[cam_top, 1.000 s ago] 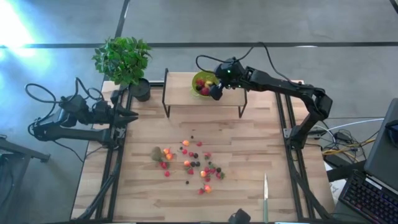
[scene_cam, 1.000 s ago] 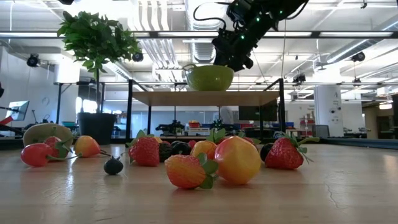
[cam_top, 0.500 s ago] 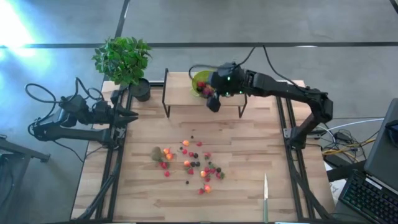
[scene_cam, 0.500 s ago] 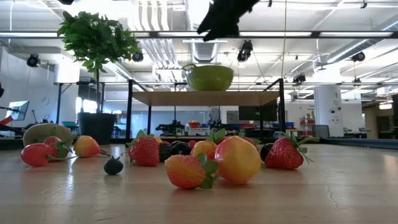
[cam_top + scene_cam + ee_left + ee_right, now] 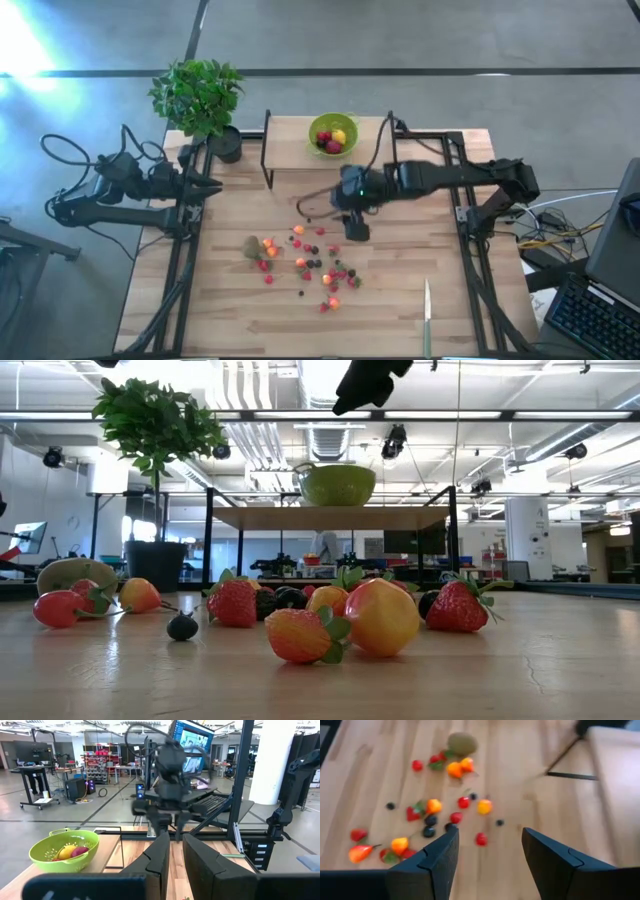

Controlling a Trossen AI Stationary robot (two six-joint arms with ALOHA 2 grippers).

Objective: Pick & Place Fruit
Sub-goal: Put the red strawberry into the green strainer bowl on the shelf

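The wooden table carries a small raised shelf at its far edge, with a potted plant at the far left corner. The right arm reaches over the middle of the table, its right gripper hanging in the air above the far right side of the scattered fruit; the fingers stand apart with nothing between them. The left arm waits off the table's left edge, its left gripper with fingers slightly apart and empty. On the shelf sits the lime-green bowl, holding a yellow and two red pieces. A knife with a green handle lies near the front right edge. The fuzzy brown kiwi lies at the left end of the fruit cluster, which spreads across the table's centre: strawberries, orange and yellow pieces, and dark berries, all loose on the wood.
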